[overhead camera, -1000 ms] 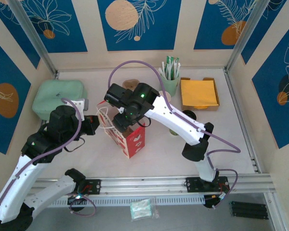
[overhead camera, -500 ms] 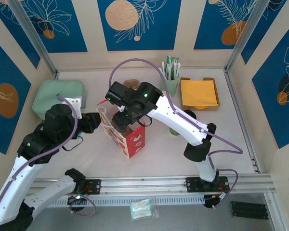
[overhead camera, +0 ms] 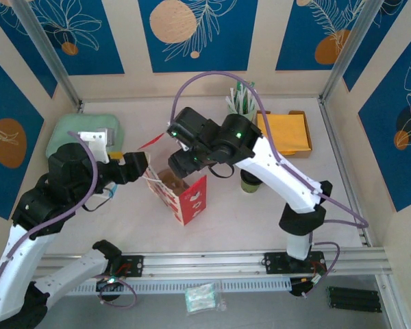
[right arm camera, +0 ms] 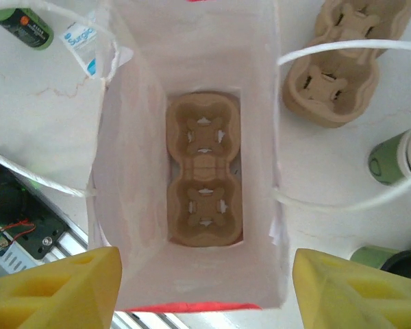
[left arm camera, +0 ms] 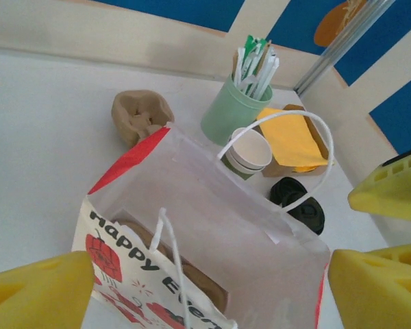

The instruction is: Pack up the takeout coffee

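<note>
The takeout coffee cup (left arm camera: pixel 248 152), white with a green lower band and no lid on it, stands beyond the bag; in the top view the cup (overhead camera: pixel 249 181) is partly under the right arm. A black-lidded green cup and a black lid are beside it on the table. The red-and-white paper bag (overhead camera: pixel 186 193) stands open, a brown cup carrier (right arm camera: pixel 204 168) flat on its bottom. My right gripper (right arm camera: pixel 205 295) hovers open over the bag's mouth. My left gripper (left arm camera: pixel 205 295) is open at the bag's left side, a white handle loop (left arm camera: pixel 170 264) between its fingers.
A mint tumbler of sticks (overhead camera: pixel 242 104) and a tray of yellow napkins (overhead camera: pixel 283 133) stand at the back right. A second brown carrier (left arm camera: pixel 141 115) lies behind the bag. A green lidded box (overhead camera: pixel 77 137) sits at the back left.
My right gripper has risen higher above the bag. My left gripper has risen.
</note>
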You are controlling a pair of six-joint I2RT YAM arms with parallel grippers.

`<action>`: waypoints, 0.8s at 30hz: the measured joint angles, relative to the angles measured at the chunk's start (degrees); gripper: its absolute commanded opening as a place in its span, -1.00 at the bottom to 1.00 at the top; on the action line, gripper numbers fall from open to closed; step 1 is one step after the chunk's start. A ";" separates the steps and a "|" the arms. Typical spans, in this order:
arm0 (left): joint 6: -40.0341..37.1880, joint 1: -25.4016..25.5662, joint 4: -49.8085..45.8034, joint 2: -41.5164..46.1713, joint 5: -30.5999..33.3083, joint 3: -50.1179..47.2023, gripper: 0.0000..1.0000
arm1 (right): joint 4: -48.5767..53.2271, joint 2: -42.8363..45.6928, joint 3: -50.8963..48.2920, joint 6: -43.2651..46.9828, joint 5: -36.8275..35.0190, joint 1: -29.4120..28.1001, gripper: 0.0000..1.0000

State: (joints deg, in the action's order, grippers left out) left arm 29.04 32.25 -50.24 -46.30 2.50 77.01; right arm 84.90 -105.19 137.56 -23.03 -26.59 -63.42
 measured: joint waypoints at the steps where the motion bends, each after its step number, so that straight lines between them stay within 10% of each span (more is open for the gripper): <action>1: -0.09 0.00 0.00 -0.22 -0.09 0.44 0.99 | -0.50 1.14 -1.22 -0.13 -0.50 0.15 0.36; 13: 0.13 0.00 1.81 -3.87 -4.44 3.85 0.99 | -5.25 14.69 -20.59 -2.58 -5.05 10.29 0.36; 24: 1.11 5.64 6.62 -10.54 -6.45 5.95 0.99 | -14.45 28.76 -44.85 -4.92 4.09 35.89 0.36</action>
State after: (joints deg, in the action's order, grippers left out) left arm 30.15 37.89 -43.62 -56.84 -3.95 82.96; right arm 70.46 -76.42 92.71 -27.94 -22.50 -27.53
